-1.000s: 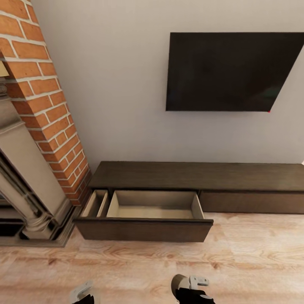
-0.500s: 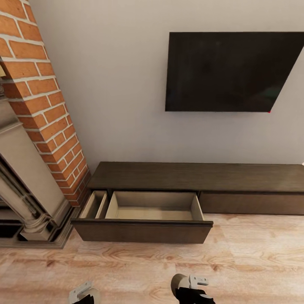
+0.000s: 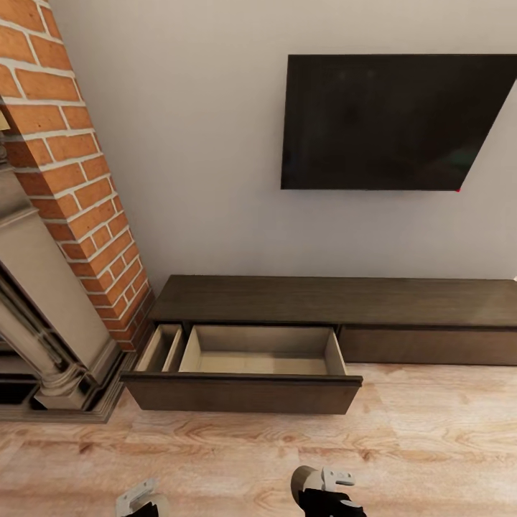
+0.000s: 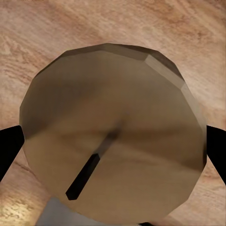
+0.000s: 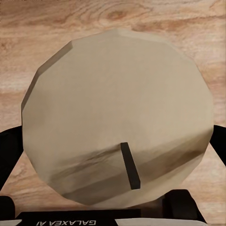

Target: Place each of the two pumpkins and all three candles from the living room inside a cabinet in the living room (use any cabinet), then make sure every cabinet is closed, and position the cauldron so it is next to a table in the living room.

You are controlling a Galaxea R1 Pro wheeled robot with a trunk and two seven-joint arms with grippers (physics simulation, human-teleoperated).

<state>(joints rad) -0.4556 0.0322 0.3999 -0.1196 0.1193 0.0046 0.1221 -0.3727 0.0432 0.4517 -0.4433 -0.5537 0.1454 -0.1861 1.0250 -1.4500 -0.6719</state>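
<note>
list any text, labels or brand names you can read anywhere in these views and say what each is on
"GALAXEA AI": white letters on the black body of the right tool, seen upside down and mirrored at the frame edge of the right wrist view, just behind the candle it holds.
No other text can be read: the TV, the cabinet and its open drawer, the brick column and the left wrist view's candle carry none.

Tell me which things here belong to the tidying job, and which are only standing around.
Belong to the job:
- candle held in the left claw
- candle held in the right claw
- cabinet, its drawer pulled open and bare inside

Only standing around:
- television on the wall
- brick chimney and fireplace
- wooden floor
</note>
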